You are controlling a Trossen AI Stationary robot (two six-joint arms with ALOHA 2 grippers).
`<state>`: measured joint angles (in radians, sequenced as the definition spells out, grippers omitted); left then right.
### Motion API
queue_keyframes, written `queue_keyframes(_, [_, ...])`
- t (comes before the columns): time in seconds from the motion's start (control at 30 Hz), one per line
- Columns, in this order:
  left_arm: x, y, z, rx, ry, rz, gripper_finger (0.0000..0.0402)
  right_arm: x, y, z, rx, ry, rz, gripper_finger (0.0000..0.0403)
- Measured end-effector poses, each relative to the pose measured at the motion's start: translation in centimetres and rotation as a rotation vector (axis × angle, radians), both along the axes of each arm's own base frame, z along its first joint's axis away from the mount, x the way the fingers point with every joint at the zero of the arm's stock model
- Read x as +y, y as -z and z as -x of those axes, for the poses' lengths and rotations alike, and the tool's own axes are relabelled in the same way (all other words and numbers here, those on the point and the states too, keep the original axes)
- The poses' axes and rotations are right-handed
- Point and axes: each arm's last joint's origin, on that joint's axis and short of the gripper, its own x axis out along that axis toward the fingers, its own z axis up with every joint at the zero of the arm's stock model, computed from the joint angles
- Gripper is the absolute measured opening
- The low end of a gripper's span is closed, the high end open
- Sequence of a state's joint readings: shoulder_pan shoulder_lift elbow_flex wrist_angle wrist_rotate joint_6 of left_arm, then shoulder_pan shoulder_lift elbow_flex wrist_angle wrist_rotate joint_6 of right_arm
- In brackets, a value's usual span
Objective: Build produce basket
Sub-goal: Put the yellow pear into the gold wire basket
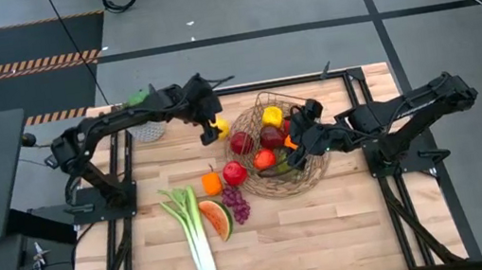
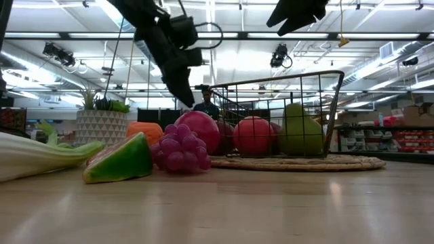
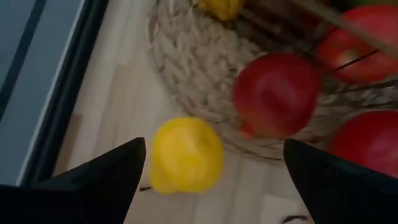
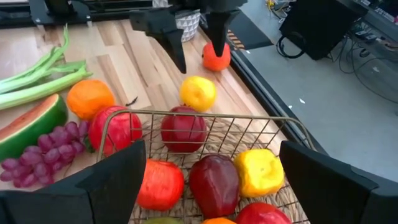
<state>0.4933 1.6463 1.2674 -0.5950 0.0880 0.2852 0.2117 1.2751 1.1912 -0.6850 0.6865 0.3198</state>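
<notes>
Your left gripper (image 1: 212,125) hangs with its 2 fingers spread wide and empty, directly above the yellow lemon (image 3: 186,155), which lies on the table just outside the basket (image 1: 315,170) rim. The left arm reaches across from the far-left corner. Your right gripper (image 1: 302,132), also released, hovers over the basket.

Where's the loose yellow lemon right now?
In the high view the lemon lies on the table just outside the basket rim's left side, directly under the open left gripper.
</notes>
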Motion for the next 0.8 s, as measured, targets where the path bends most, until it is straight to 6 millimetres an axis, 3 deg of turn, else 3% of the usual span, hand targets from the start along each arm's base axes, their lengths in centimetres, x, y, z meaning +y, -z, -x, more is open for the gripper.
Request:
queue_keyframes(0.3, [1.8, 2.0, 0.8, 0.117, 0.025, -0.079, 0.0387, 0.0, -0.2, -0.2, -0.01, -0.018, 0.018, 0.0373])
queue_keyframes(0.8, [1.1, 6.1, -1.8, 0.208, 0.14, -0.098, 0.0387, -0.1, -0.4, -0.4, -0.019, -0.035, 0.031, 0.0373])
